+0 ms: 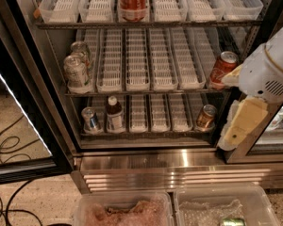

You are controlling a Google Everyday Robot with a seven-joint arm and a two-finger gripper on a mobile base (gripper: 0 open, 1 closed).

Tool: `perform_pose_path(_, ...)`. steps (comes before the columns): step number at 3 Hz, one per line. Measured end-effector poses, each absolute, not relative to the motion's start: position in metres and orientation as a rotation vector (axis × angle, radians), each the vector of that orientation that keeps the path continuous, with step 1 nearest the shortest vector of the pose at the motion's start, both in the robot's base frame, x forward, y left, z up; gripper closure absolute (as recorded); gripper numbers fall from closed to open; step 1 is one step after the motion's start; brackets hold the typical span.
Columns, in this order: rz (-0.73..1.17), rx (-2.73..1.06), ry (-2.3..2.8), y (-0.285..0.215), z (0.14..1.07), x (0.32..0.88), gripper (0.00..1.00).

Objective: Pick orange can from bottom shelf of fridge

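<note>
You've got three racks in view in the fridge (179, 163). Red cans: two, meaning one top-rack red can (132, 1) and one middle-rack red can (223, 68) at the right. Pale silver cans (77, 72): two, both middle rack, left. The bottom shelf (153, 113) holds three items: one blue-and-silver can (90, 119), one brown bottle (114, 115), one orange can (206, 117). One gripper (236, 131), at the right, level with the bottom shelf. Clear bins (122, 206) below: two, with one can top (232, 221) showing in the right one.
</note>
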State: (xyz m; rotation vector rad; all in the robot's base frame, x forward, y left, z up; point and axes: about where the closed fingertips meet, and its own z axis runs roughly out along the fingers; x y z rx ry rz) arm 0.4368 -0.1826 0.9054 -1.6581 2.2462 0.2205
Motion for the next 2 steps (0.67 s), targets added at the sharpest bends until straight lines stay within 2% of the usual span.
perform_pose_path(1, 0.621, -1.609, 2.16, -0.174, 0.866, 0.434, 0.0)
perform_pose_path(2, 0.636, -1.594, 2.149, -0.164, 0.872, 0.435, 0.0)
